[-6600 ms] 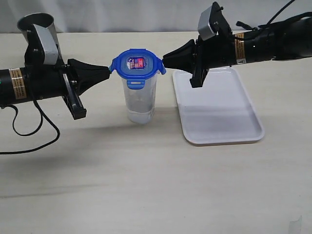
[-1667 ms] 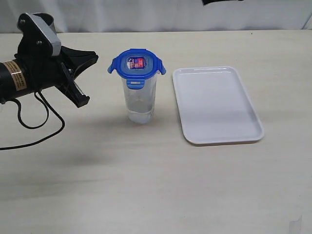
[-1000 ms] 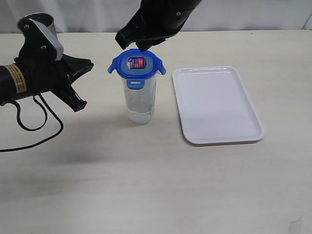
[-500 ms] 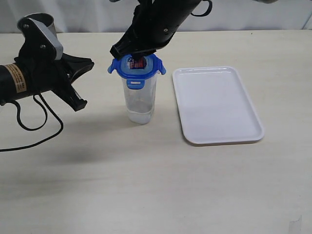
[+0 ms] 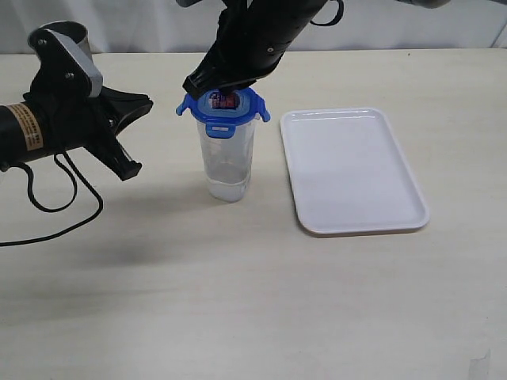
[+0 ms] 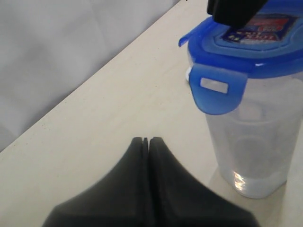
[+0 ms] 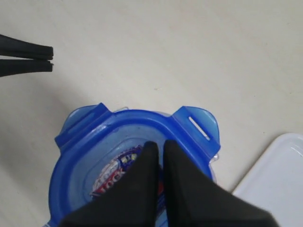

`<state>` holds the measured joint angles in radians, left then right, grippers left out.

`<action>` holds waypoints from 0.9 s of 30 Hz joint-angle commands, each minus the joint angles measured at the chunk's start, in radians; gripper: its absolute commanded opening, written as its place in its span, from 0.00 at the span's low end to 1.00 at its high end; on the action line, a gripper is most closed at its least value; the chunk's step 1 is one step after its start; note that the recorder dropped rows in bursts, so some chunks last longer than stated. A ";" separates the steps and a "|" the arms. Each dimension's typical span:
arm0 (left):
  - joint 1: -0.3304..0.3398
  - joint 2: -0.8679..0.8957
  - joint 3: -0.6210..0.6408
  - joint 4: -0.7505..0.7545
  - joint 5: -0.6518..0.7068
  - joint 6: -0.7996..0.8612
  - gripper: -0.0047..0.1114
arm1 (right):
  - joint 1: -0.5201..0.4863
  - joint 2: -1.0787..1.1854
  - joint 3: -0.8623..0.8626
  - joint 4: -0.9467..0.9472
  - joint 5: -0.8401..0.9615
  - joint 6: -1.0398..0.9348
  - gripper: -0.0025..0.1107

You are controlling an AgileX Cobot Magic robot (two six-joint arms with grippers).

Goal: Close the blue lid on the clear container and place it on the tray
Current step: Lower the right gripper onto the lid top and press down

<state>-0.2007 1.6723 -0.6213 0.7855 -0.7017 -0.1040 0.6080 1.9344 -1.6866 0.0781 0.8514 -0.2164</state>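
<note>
Blue lid [image 5: 224, 111]: seated on clear container [image 5: 228, 162]. Right gripper [image 7: 159, 144]: fingers together, holding nothing, tips on lid centre; sticker partly hidden, arm cut off above. Left gripper [image 6: 146, 140]: fingers together, apart from container. Tray [image 5: 356, 170]: beside container. Beige tabletop [image 5: 238, 301]; pale backdrop [image 5: 158, 24].

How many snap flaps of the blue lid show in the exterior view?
3: front flap, left flap, right flap. A fourth at the back may be hidden behind the right gripper.
</note>
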 commanded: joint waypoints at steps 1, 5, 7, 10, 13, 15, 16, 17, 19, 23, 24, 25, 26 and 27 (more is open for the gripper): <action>-0.004 -0.002 0.002 -0.014 -0.017 -0.002 0.04 | -0.002 0.010 0.001 -0.021 -0.003 -0.008 0.06; -0.004 -0.002 0.002 0.062 -0.045 -0.037 0.04 | -0.002 0.010 0.001 -0.035 -0.019 -0.008 0.06; -0.004 -0.002 0.002 0.100 -0.069 -0.064 0.04 | -0.002 0.010 0.001 -0.035 -0.019 -0.008 0.06; -0.004 -0.002 0.002 0.153 -0.095 -0.090 0.04 | -0.002 0.010 0.001 -0.035 -0.019 -0.008 0.06; -0.004 -0.002 0.002 0.167 -0.107 -0.103 0.04 | -0.002 0.010 0.001 -0.035 -0.019 -0.008 0.06; -0.004 -0.002 0.002 0.172 -0.111 -0.106 0.04 | -0.002 0.010 0.001 -0.035 -0.019 -0.008 0.06; -0.004 -0.002 0.002 0.172 -0.113 -0.106 0.04 | -0.002 0.010 0.001 -0.035 -0.019 -0.008 0.06; -0.004 -0.002 0.002 0.172 -0.116 -0.106 0.04 | -0.002 0.010 0.001 -0.035 -0.019 -0.008 0.06; -0.004 -0.006 0.002 0.177 -0.128 -0.128 0.04 | -0.002 0.010 0.001 -0.035 -0.030 -0.008 0.06; -0.004 -0.006 0.002 0.259 -0.193 -0.184 0.04 | -0.002 0.010 0.001 -0.035 -0.043 -0.008 0.06; -0.004 -0.006 0.002 0.279 -0.204 -0.193 0.04 | -0.002 0.010 0.001 -0.035 -0.043 -0.008 0.06; -0.004 -0.006 0.002 0.288 -0.210 -0.193 0.04 | -0.002 0.010 0.001 -0.035 -0.043 -0.008 0.06; -0.004 -0.006 0.002 0.295 -0.210 -0.196 0.04 | -0.002 0.010 0.001 -0.035 -0.043 -0.008 0.06; -0.004 -0.006 0.002 0.298 -0.215 -0.198 0.04 | -0.002 0.010 0.001 -0.035 -0.043 -0.008 0.06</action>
<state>-0.2007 1.6723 -0.6213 1.0586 -0.8909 -0.2811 0.6080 1.9435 -1.6866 0.0521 0.8129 -0.2182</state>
